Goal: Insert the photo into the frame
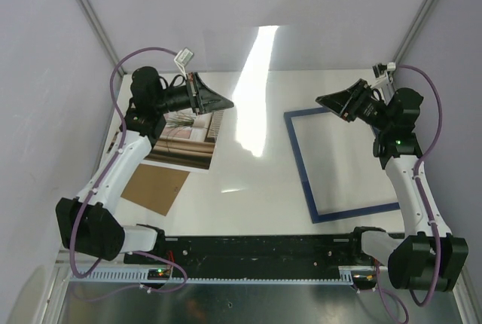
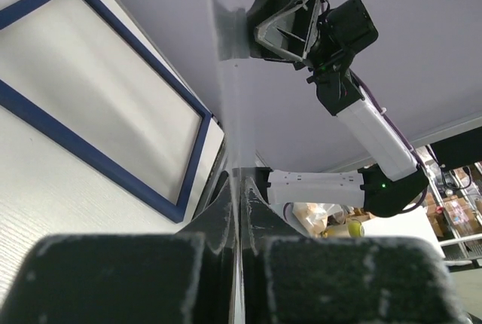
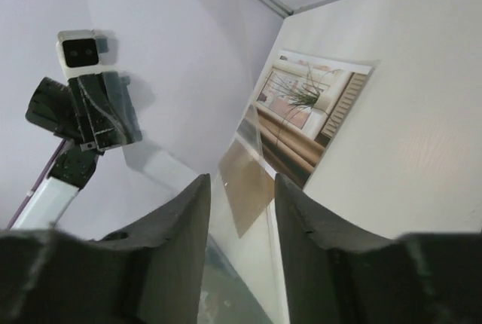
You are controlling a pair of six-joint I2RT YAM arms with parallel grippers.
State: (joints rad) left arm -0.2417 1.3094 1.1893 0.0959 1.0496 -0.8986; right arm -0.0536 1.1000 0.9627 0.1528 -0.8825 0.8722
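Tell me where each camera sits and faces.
Top external: above, behind the bases, looking down at the table; left arm, right arm show.
Left wrist: on the left hand, facing the frame and right arm; shut fingers below.
Right wrist: on the right hand, facing the photo and left arm; parted fingers below.
Shared: top and left wrist both show the frame.

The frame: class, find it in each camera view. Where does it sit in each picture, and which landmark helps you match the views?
Top external: the frame lies flat on the right half of the table, beside the right arm.
Left wrist: the frame fills the upper left, seen at a slant.
Right wrist: not in it.
Shared landmark: the white table, seen in all three views.
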